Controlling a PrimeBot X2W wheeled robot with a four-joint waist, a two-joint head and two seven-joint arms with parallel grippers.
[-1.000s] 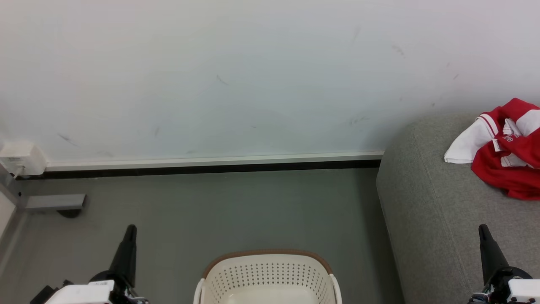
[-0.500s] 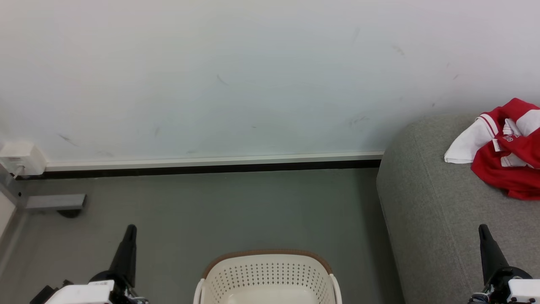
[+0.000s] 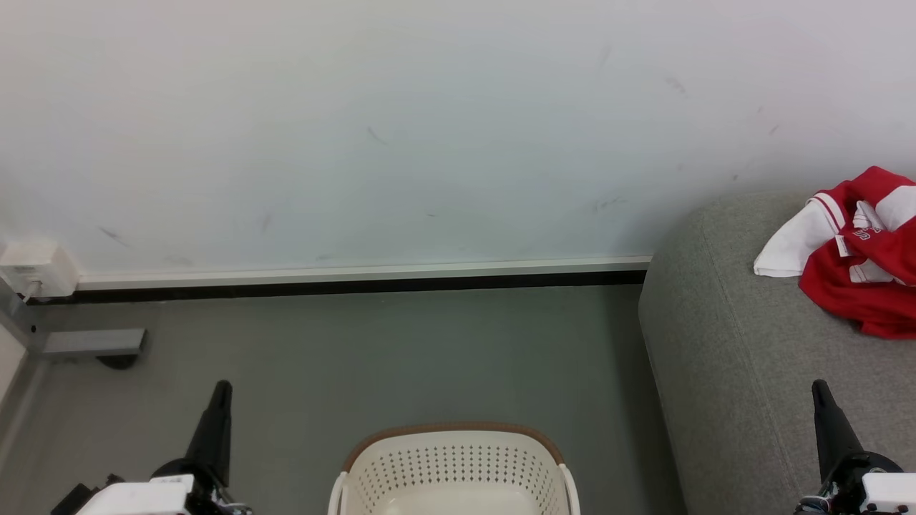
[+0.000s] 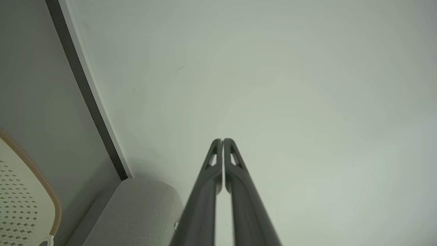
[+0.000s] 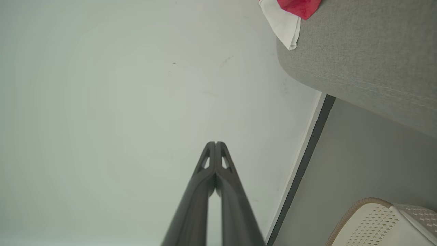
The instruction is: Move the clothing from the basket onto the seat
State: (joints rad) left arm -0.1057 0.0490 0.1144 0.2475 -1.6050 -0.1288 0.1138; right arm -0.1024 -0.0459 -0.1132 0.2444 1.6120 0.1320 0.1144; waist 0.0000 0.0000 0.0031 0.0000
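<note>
Started with the head view. Caught the laundry basket (image 3: 455, 465) at bottom centre, standing on the grey floor (image 3: 393, 343) near the sofa seat (image 3: 723, 343), cut off by the frame edge. Showed bare perforated wall and pale bottom in the visible part, no red in it; couldn't see the near half. Found the red-and-white clothing (image 3: 869, 286) heaped on the seat top at far right, towards the wall (image 3: 358, 143) end, well apart from the basket, right where the task wanted it. Flanked the basket with both arms: left gripper (image 3: 222, 390) low left over the floor, right gripper (image 3: 821, 392) low right against the seat, both pointing up-frame, nothing hanging from either. Read that as a rest pose, arms probably held wide so the head camera could check the basket.

Switched to the left wrist view. Showed the two dark fingers (image 4: 205, 191) pressed together at the tips, only a hairline between them, gripping nothing, aimed at the pale wall. Glimpsed the basket's brown rim at lower left and a seat corner beside it.

Over to the right wrist view. Same story: fingers closed tip to tip, empty, pointed at the wall. Picked up a white fold and a red fold of the clothing (image 5: 300, 7) at the seat's rounded edge, top right, basket rim at lower right. Judged the job finished or nearly so, pending a look at the basket's hidden half.
</note>
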